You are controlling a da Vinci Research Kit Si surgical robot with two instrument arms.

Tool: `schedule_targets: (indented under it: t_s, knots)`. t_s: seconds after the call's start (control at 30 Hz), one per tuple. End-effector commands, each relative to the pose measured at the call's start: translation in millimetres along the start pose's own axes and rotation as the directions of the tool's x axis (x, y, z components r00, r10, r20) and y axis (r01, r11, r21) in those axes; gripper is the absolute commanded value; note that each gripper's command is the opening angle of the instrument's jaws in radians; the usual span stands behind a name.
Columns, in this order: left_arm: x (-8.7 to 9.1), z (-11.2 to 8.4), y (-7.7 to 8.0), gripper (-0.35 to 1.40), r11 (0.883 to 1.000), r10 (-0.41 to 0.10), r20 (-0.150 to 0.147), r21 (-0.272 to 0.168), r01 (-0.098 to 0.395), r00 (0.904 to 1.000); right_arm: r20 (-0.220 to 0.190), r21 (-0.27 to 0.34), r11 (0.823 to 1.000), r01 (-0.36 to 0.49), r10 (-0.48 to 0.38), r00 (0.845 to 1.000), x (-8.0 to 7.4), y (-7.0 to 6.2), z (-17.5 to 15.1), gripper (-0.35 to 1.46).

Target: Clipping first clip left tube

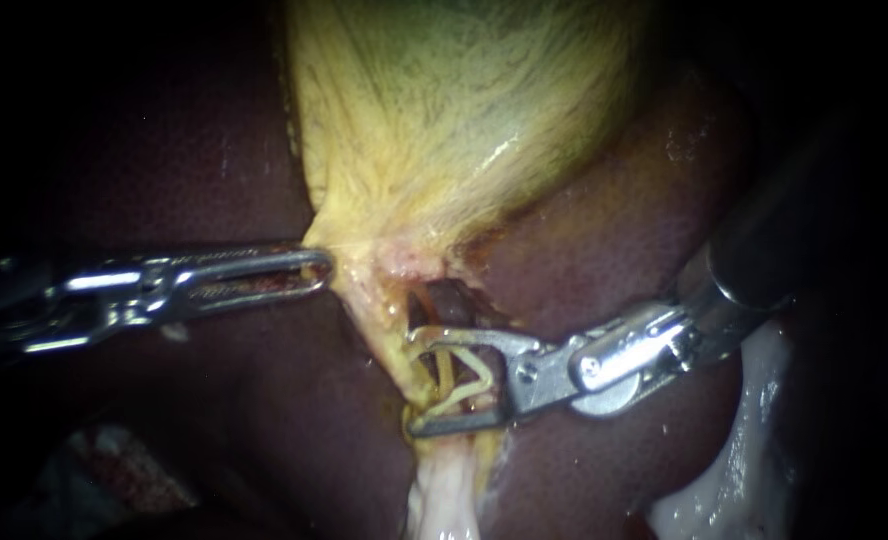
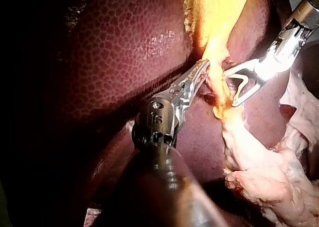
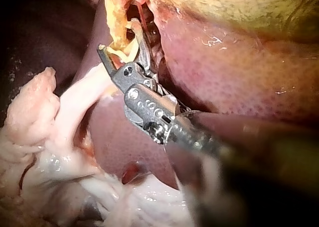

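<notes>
The jaws of the right instrument (image 1: 426, 380) are standing wide apart in a V, and an open, pale V-shaped clip is sitting between them. The upper jaw is lying above the clip and the lower, darker jaw below it. The jaws are holding the open clip and are not yet closed on a tube. I cannot tell which strand is the left tube. In the right wrist view the same instrument (image 3: 119, 40) is reaching with its jaws parted into a small opening in the yellow tissue.

The jaws of the left instrument (image 1: 309, 270) are lying close together and pinching the lower edge of the gallbladder (image 1: 464, 110) from two sides. In the left wrist view this instrument (image 2: 202, 72) is holding the yellow tissue just beside the open jaws of the right instrument (image 2: 232, 89).

The clip is sitting in a window just below the narrowing gallbladder, between the two instruments and nearer the right one. A pale strand (image 1: 444, 490) is running down from under the lower jaw. The dark red liver (image 1: 604, 250) is lying around and behind all of this — its surface is showing a fine mottled grain in the left wrist view (image 2: 124, 53). Whitish fatty tissue (image 1: 744, 450) is lying past the right instrument's shaft.
</notes>
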Motion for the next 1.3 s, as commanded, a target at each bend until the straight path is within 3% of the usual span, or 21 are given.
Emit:
schedule_targets:
  t_s: [0.03,0.37,0.53,0.93,1.0,1.17,1.3]
  knots:
    - [-0.1,-0.1,-0.1,-0.35,1.000,-0.002,0.004,0.003,0.002,1.0000,-0.001,-0.001,1.000,0.002,-0.002,1.000,-0.2,0.0,0.1,0.59]
    - [-0.6,1.1,-1.0,-0.35,1.000,-0.007,0.013,-0.004,0.007,0.9999,-0.001,-0.016,1.000,0.005,-0.006,1.000,0.1,-0.1,3.1,0.59]
    - [-0.8,1.9,-1.3,-0.35,1.000,-0.009,0.016,-0.003,0.009,0.9998,-0.033,0.024,1.000,0.006,-0.005,0.999,0.2,-0.7,4.1,0.59]
    - [-1.1,3.0,-1.4,-0.35,1.000,-0.010,0.015,0.000,0.010,0.9998,-0.049,0.089,0.996,0.020,-0.016,0.999,0.4,-1.3,5.6,0.52]
    - [-1.1,3.0,-1.4,-0.35,1.000,-0.010,0.015,0.000,0.010,0.9998,-0.052,0.089,0.996,0.021,-0.016,0.999,0.3,-1.3,5.4,0.44]
    - [-1.1,3.0,-1.4,-0.35,1.000,-0.010,0.015,0.000,0.010,0.9998,0.001,0.105,0.992,-0.072,0.072,0.997,0.3,-1.2,4.2,-0.35]
    - [-1.1,3.0,-1.4,-0.35,1.000,-0.010,0.015,0.000,0.010,0.9998,0.015,0.106,0.989,-0.100,0.099,0.995,0.6,-0.8,3.7,-0.35]
